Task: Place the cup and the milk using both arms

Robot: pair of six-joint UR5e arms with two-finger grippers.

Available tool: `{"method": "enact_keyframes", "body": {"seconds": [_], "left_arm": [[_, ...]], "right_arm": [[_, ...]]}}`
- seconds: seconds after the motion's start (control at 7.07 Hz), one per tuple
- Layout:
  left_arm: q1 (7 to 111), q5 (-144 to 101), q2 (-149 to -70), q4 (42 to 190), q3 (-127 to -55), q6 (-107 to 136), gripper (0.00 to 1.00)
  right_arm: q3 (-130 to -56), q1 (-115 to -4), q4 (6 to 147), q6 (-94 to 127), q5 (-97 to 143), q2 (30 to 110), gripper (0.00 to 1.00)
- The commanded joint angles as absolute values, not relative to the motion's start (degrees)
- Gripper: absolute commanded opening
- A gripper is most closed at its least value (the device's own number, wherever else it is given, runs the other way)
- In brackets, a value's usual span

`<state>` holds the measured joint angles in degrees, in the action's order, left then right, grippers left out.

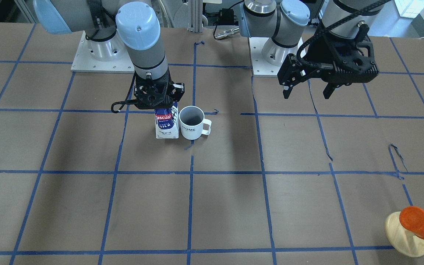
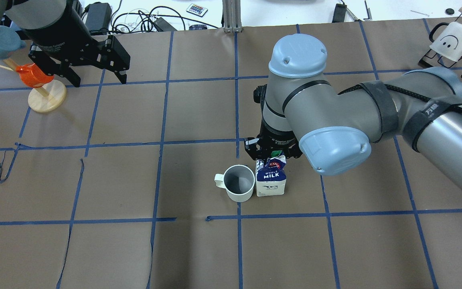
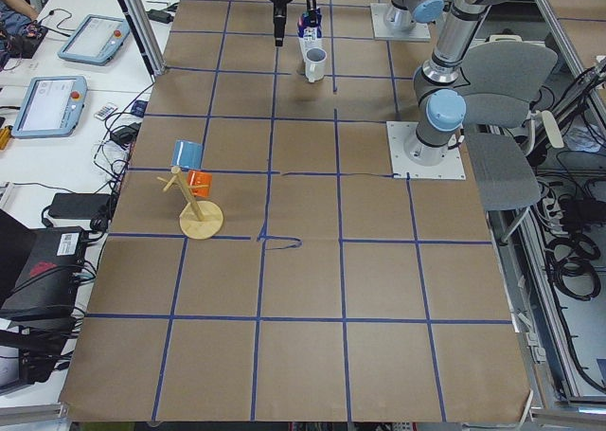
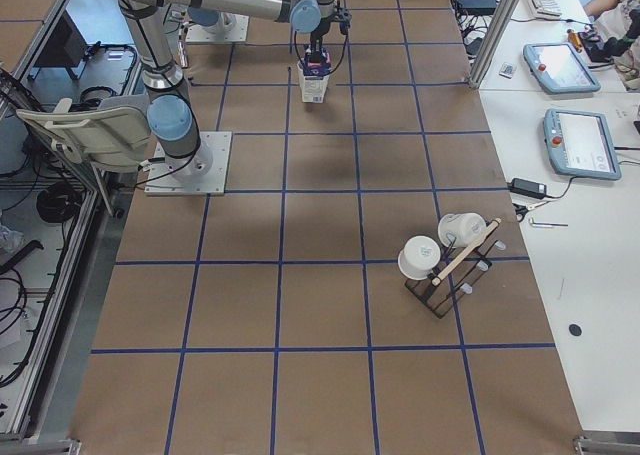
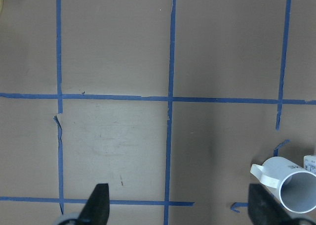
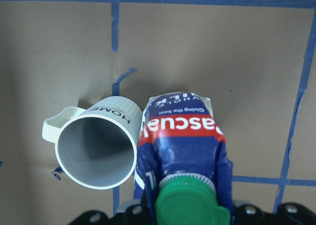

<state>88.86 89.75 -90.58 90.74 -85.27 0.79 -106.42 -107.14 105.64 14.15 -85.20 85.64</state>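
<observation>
Brown paper gridded with blue tape [image 1: 190, 206] covers the bench [image 1: 234, 206]. The milk [image 1: 166, 127] stands upright just beside the cup [image 1: 193, 123], its top pinched in the right hand [image 1: 158, 101]. The left hand [image 1: 306, 95] hangs empty over bare paper, jaws spread wide. A side desk carries tablets [image 4: 580, 140].

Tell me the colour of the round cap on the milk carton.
Green round cap, clearest in right wrist view.

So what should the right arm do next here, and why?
Probably open the right claw and lift straight up. The milk appears to stand upright on the table, close beside the cup, so only release seems left. The left claw hangs open and apart.
</observation>
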Motion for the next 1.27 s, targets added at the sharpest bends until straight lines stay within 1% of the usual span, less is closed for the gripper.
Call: {"method": "enact_keyframes", "body": {"seconds": [0.0,0.14,0.28,0.42,0.57,0.85,0.99,1.13], "left_arm": [[88.86,89.74,-90.62,90.7,-85.34,0.79,1.0],[88.86,89.74,-90.62,90.7,-85.34,0.79,1.0],[88.86,89.65,-90.62,90.7,-85.34,0.7,1.0],[88.86,89.65,-90.62,90.7,-85.34,0.7,1.0],[88.86,89.47,-90.62,90.7,-85.34,0.96,1.0],[88.86,89.03,-90.62,90.7,-85.34,1.14,1.0],[88.86,89.03,-90.62,90.7,-85.34,1.14,1.0],[88.86,89.03,-90.53,90.7,-85.34,1.14,1.0]], "right_arm": [[-106.79,-107.14,105.73,14.59,-84.99,85.61,0.7],[-106.7,-107.14,105.91,14.59,-84.9,85.61,0.72],[-106.26,-107.14,106.08,14.59,-84.99,85.61,0.77],[-104.17,-105.66,108.61,14.68,-85.6,85.78,0.91],[-98.49,-103.9,107.68,14.76,-85.69,85.69,1.0],[-85.58,-94.01,92.88,8.31,-85.52,85.08,1.0],[-81.6,-89.78,89.07,4.87,-84.82,84.9,1.0],[-80.43,-89.13,88.42,2.49,-85.25,85.16,1.0]]}}
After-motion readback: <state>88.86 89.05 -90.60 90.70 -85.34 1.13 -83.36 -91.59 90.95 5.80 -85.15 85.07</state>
